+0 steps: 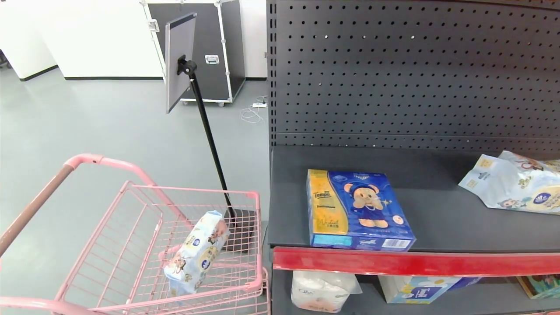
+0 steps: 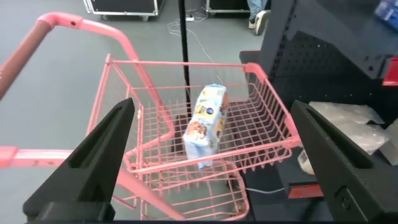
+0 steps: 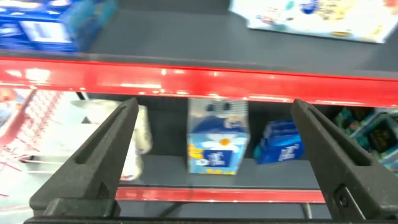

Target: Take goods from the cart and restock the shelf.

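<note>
A pale blue tissue pack [image 1: 196, 253] with cartoon print leans upright in the pink cart [image 1: 144, 205]. In the left wrist view my left gripper [image 2: 214, 155] is open above the cart [image 2: 155, 93], and the pack [image 2: 207, 124] shows between its wide-spread fingers [image 2: 99, 155], well below them. My right gripper [image 3: 214, 155] is open in front of the shelf's red edge strip [image 3: 186, 78]. On the shelf board [image 1: 437, 210] lie a blue-and-yellow tissue box [image 1: 356, 210] with a bear and, at the far right, a pale cartoon-print bag [image 1: 516, 181].
A black pole stand [image 1: 210, 135] carrying a grey panel rises just behind the cart. The dark pegboard [image 1: 411, 74] backs the shelf. On the lower shelf sit a white wrapped pack [image 1: 321, 291], a blue-and-white box [image 3: 217, 143] and other goods. Open grey floor lies to the left.
</note>
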You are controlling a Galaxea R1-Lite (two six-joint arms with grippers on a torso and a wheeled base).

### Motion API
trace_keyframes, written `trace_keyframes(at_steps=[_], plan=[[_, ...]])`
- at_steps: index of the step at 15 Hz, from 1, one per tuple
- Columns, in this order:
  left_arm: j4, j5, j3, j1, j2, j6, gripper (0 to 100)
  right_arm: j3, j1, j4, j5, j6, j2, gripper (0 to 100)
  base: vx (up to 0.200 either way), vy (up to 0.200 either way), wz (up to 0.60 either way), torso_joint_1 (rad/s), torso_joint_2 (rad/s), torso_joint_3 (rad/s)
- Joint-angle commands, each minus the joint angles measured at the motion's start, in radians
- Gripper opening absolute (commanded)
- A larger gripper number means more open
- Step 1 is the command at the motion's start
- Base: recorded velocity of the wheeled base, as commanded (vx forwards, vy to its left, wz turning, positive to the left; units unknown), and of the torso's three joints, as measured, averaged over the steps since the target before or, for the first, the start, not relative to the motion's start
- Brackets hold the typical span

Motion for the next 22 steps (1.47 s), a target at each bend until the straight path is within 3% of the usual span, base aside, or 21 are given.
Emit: trace_keyframes(at_steps=[1, 9, 22], plan=[[0.000, 0.000, 0.000, -0.002, 0.001, 0.000, 100, 0.000, 0.000, 0.000, 0.000, 0.000, 0.001, 100, 0.000, 0.000, 0.00, 0.000, 0.00, 0.000], [0.000, 0.000, 0.000, -0.002, 0.001, 0.001, 100, 0.000, 0.000, 0.000, -0.001, 0.001, 0.001, 100, 0.000, 0.000, 0.00, -0.009, 0.02, 0.013], [0.000, 0.000, 0.000, 0.000, 0.001, 0.001, 100, 0.000, 0.000, 0.000, -0.001, 0.001, 0.001, 100, 0.000, 0.000, 0.00, -0.143, 0.39, 0.237]])
